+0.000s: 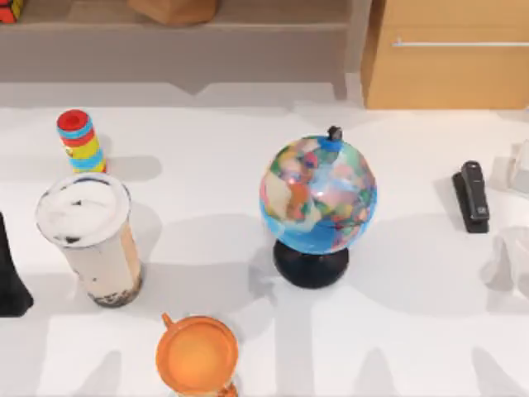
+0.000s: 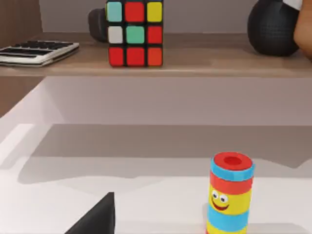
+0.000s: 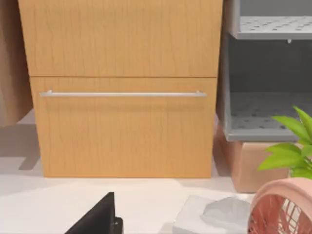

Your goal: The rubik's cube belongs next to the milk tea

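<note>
Left gripper [image 2: 97, 217]: a dark finger edge is visible, and whether the fingers are apart or together cannot be told. Ahead of it and higher, the rubik's cube [image 2: 134, 33] sits squarely on a wooden shelf [image 2: 204, 61] beyond the white table [image 2: 146, 204], a calculator [image 2: 36, 51] beside it. The striped cylinder [image 2: 230, 195] stands nearer, off to one side. The milk tea [image 1: 89, 236] stands near the table's left edge, so the left arm is judged nearer. Right gripper [image 3: 100, 217], state also untellable, faces a drawer cabinet [image 3: 122, 87].

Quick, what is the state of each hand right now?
Left hand: cannot be told; nothing seen held.
Right hand: cannot be told; nothing seen held.
</note>
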